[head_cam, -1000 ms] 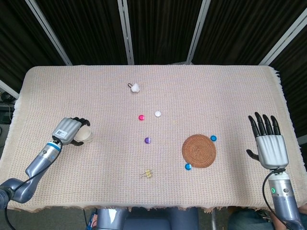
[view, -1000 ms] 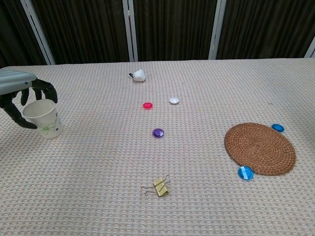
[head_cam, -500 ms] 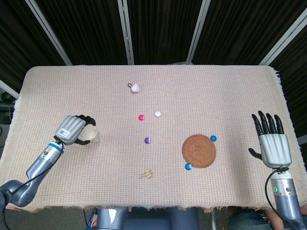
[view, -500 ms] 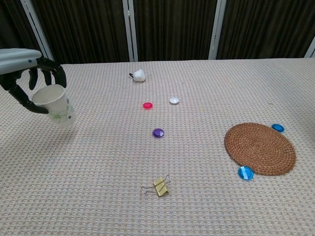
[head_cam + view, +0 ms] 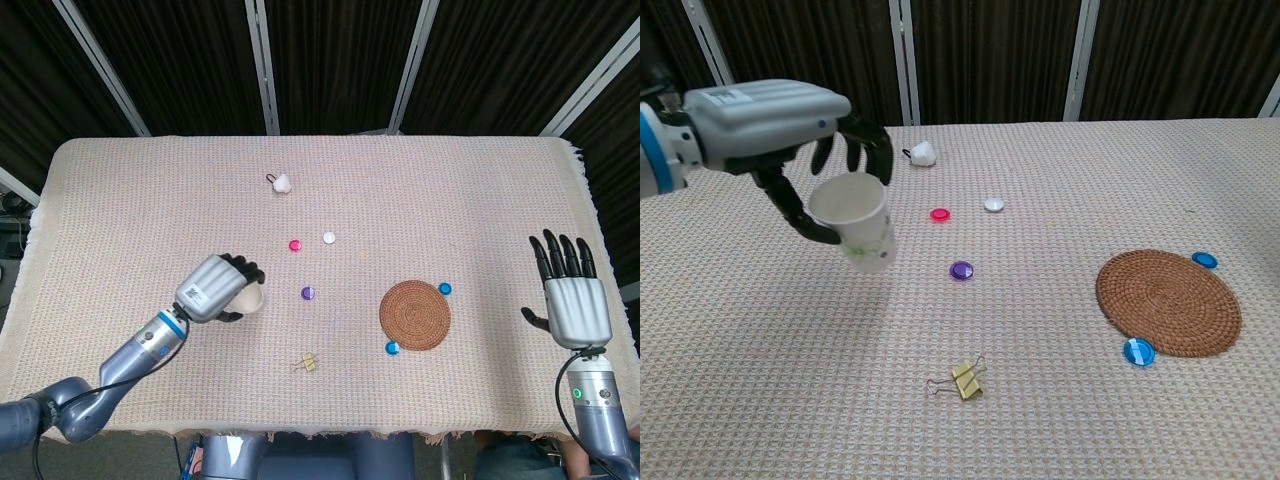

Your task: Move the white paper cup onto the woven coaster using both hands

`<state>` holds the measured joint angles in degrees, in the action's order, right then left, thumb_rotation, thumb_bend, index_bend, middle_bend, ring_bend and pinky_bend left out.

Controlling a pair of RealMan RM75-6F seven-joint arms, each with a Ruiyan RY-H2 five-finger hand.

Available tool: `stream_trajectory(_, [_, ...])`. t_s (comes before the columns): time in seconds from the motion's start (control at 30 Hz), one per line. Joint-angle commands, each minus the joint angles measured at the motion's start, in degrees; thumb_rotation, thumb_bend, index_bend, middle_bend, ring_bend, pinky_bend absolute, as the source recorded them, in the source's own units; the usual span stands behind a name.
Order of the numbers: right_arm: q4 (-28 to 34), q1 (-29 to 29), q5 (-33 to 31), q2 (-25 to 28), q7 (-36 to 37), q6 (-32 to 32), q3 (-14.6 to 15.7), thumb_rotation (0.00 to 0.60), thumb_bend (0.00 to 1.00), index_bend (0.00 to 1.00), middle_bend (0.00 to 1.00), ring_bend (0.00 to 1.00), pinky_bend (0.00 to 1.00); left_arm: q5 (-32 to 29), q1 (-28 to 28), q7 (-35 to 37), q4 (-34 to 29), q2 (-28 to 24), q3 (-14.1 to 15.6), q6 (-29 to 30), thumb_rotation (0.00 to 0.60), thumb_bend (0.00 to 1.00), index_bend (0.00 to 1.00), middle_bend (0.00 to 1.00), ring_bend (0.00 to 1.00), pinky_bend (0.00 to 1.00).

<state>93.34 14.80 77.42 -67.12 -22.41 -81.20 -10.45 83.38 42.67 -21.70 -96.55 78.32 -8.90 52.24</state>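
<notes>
So the left hand (image 5: 790,130) has got the white paper cup (image 5: 855,218) wrapped in its fingers near the rim and it's properly airborne now, tipped a bit, with its shadow on the cloth below. A second ago the cup was sitting way over at the left edge of the worktop (image 5: 140,200) with the hand just closing round it, half a second ago it was barely lifted, and now it's been carried a good way toward the middle, hanging near the purple disc (image 5: 308,293).

That means the pickup is done and we're in the transfer leg. The woven coaster (image 5: 415,314) is well apart from the cup, over on the right side with two blue discs (image 5: 393,348) touching or just beside its rim.

The right hand (image 5: 572,300) is empty, fingers spread and pointing up, parked at the far right edge; it has only drifted slightly. Since the job wants both hands, my guess is a handover somewhere between the purple disc and the coaster comes next, and the tilt could make that grab fiddly
</notes>
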Motion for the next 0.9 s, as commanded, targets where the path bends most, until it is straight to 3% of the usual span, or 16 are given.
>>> stream_trajectory(0.03, [-0.35,0.02,-0.54,0.05,0.09,0.14,-0.2,0.6,0.0,0.0,0.0,0.0,0.0,-1.71,3.62,-5.4,1.96,6.45,-0.21,-3.25,0.6,0.13,0.42,0.41,0.39,0.52])
stream_trajectory(0.33, [-1.25,0.14,-2.03,0.09,0.34,0.27,-0.89,0.6,0.0,0.0,0.0,0.0,0.0,-6.09,7.46,-10.53,8.05,14.28,-0.33,-5.9,0.6,0.07,0.42,0.4,0.37,0.5])
stream_trajectory(0.43, [-1.57,0.26,-2.35,0.02,0.37,0.55,-0.94,0.6,0.0,0.0,0.0,0.0,0.0,-6.81,7.93,-11.71,8.59,14.86,-0.2,-5.96,0.6,0.02,0.3,0.23,0.21,0.37])
stream_trajectory(0.5, [-1.83,0.33,-2.56,-0.05,0.32,0.77,-0.93,0.6,0.0,0.0,0.0,0.0,0.0,-7.33,7.97,-12.73,8.3,14.9,-0.07,-5.74,0.6,0.0,0.12,0.06,0.04,0.21])
stream_trajectory(0.6, [-2.15,0.48,-2.75,-0.2,0.35,0.99,-0.95,0.6,0.0,0.0,0.0,0.0,0.0,-8.38,7.5,-14.31,5.89,14.02,-0.17,-4.18,0.6,0.0,0.0,0.0,0.0,0.12])
stream_trajectory(0.9, [-1.74,0.54,-2.25,-0.17,0.72,1.11,-0.52,0.6,0.0,0.0,0.0,0.0,0.0,-8.62,2.38,-10.46,-1.3,6.13,-1.82,5.17,0.6,0.0,0.0,0.0,0.0,0.08])
